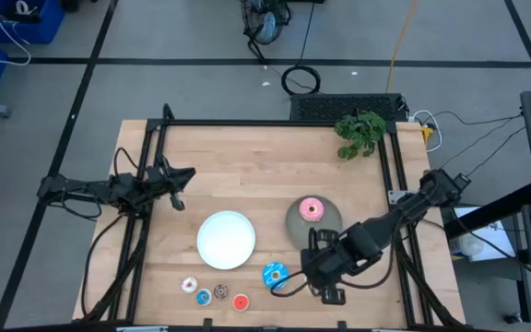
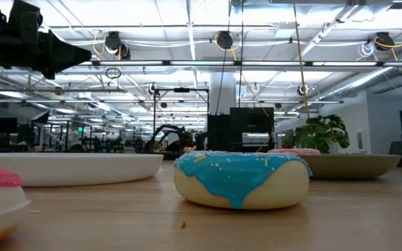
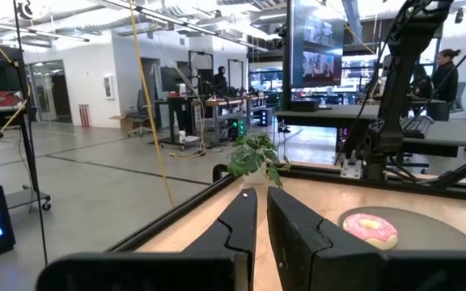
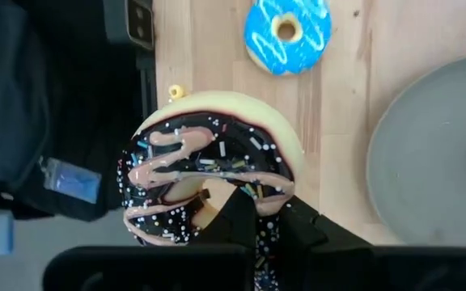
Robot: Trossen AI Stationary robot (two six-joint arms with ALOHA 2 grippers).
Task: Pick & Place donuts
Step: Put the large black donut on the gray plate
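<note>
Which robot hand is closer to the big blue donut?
The right one. The right gripper, holding the chocolate donut, is just beside the big blue donut at the table's front. The left gripper waits far across the table, beyond the white plate.

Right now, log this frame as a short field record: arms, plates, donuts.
right gripper: shut on the chocolate donut, near the table's front edge, beside the grey plate
left gripper: waiting at the table's left side, fingers shut, empty
pink donut: on the grey plate
white plate: holds nothing
large blue donut: on the table, in front of the plates
mini donuts: four, clustered on the table in front of the white plate
</note>
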